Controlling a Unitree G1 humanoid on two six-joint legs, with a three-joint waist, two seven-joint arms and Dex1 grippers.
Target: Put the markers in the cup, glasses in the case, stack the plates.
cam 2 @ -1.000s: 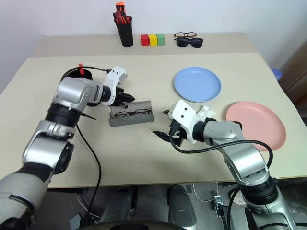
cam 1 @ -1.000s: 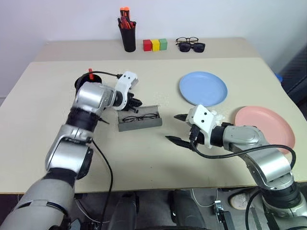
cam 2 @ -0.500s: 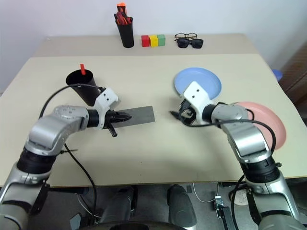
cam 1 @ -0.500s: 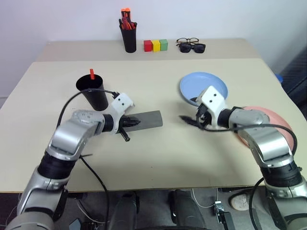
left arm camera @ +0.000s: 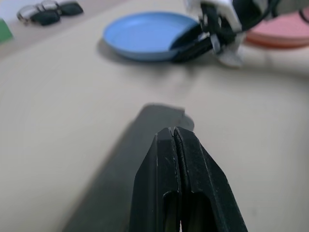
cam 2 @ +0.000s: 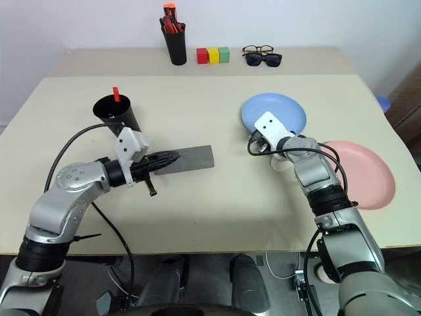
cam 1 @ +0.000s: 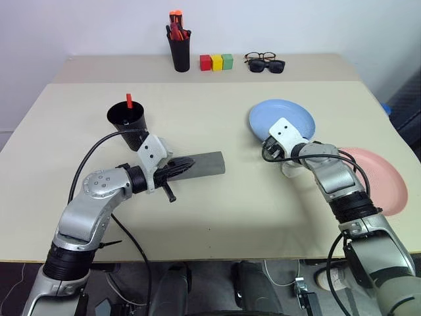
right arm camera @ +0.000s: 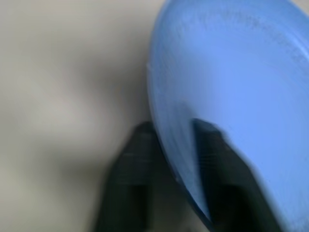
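I see the beige table [cam 1: 217, 217] carrying the round light blue plate [cam 1: 289, 117] and round pink plate [cam 1: 381, 181], apart. My right gripper [right arm camera: 176, 159] is closing on the blue plate's near rim. The closed grey rectangular case [cam 1: 200, 164] lies centrally; my left gripper [left arm camera: 176, 140], fingers together, rests over it.

Lab-like test bench: plain table [cam 1: 217, 224], bare wall [cam 1: 79, 26] (sorting props)

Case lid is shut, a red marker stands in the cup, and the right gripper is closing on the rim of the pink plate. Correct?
Not quite. The right gripper is closing on the rim of the blue plate, as the right wrist view shows; the pink plate lies untouched beside it. The case is shut and a red marker stands in the cup.
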